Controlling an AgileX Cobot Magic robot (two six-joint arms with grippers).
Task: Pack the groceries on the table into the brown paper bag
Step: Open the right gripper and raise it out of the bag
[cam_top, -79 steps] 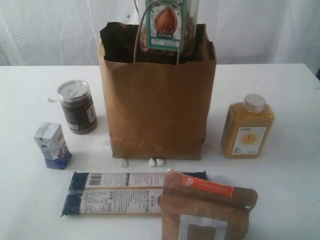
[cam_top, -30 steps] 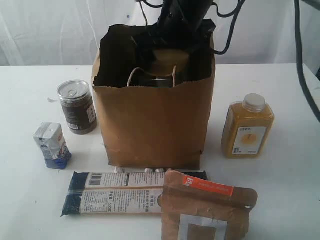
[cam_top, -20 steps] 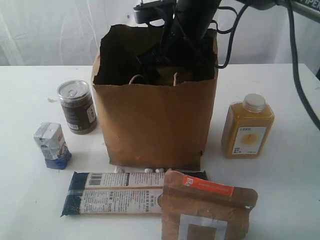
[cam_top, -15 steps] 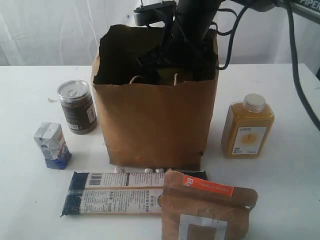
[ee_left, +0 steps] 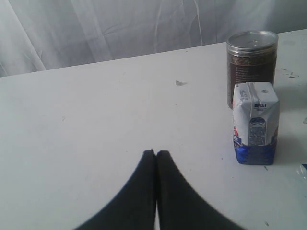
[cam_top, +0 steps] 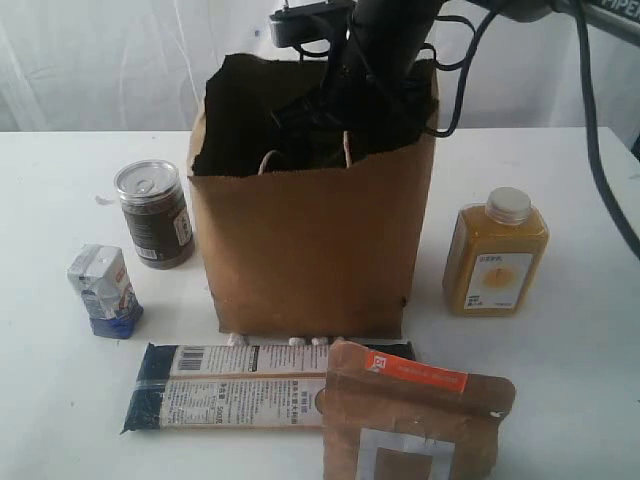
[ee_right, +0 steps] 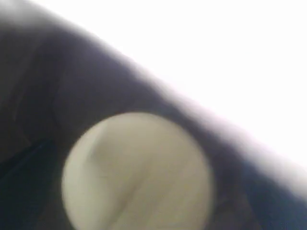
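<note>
The brown paper bag point(cam_top: 310, 250) stands upright mid-table. My right arm point(cam_top: 385, 50) reaches down into its open mouth, and the gripper itself is hidden by the bag wall. The right wrist view is filled by a blurred pale-gold jar lid point(ee_right: 136, 172) in the dark of the bag; the dark jaws show on either side of it. On the table point(cam_top: 560, 400) are the dark can point(cam_top: 153, 213), the white-blue carton point(cam_top: 103, 290), the orange juice bottle point(cam_top: 495, 255), the long dark-blue packet point(cam_top: 230, 385) and the brown pouch point(cam_top: 410, 415). My left gripper point(ee_left: 156, 152) hovers shut and empty over bare table point(ee_left: 86, 120), short of the carton point(ee_left: 255, 122) and the can point(ee_left: 252, 62).
Black cables point(cam_top: 590, 110) hang from the right arm above the bottle. A few small white lumps point(cam_top: 300, 341) lie at the bag's front foot. A white curtain point(cam_top: 90, 60) backs the table. The packet and pouch lie close in front of the bag.
The jar, held above the bag at first, has gone down inside it. The right arm has followed it deeper into the bag, whose top edge has shifted slightly.
</note>
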